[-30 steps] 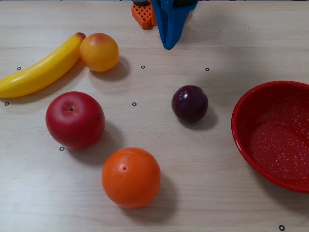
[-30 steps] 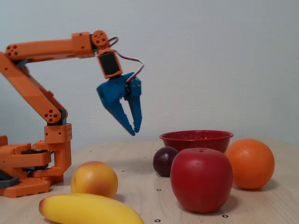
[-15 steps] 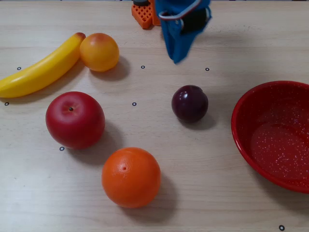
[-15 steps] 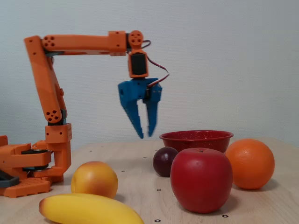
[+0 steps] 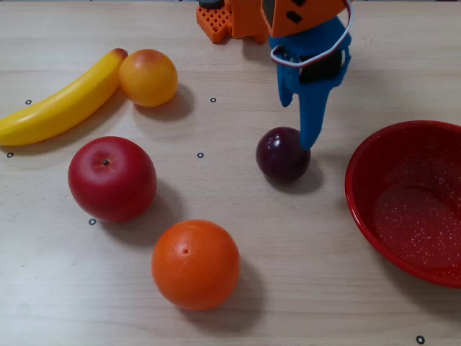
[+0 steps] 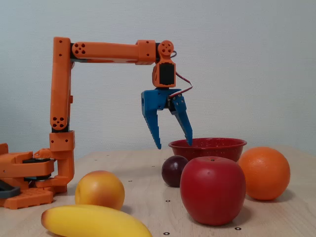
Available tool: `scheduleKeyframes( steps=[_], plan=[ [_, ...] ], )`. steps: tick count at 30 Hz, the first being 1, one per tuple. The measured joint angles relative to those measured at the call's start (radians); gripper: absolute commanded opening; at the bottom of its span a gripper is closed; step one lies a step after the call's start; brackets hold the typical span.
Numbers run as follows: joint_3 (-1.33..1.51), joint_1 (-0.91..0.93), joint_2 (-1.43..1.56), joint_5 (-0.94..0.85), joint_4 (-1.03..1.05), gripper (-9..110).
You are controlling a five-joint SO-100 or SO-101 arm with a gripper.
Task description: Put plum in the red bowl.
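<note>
The plum (image 5: 282, 154) is a small dark purple round fruit on the wooden table, left of the red bowl (image 5: 409, 200) in the overhead view. In the fixed view the plum (image 6: 173, 170) sits partly behind the apple, in front of the red bowl (image 6: 208, 146). My blue gripper (image 6: 174, 145) hangs above the plum, open and empty, fingertips spread and pointing down. In the overhead view the gripper (image 5: 308, 119) sits just behind and above the plum. The bowl holds nothing.
A red apple (image 5: 112, 178), an orange (image 5: 195, 264), a yellow-orange round fruit (image 5: 148, 77) and a banana (image 5: 61, 100) lie on the left half of the table in the overhead view. The orange arm base (image 5: 230, 18) stands at the far edge.
</note>
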Motion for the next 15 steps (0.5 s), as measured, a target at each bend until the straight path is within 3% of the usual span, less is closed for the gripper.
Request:
scheduleKeyframes(
  steps=[15],
  plan=[
    [0.0, 0.018, -0.057, -0.02, 0.067, 44]
  ],
)
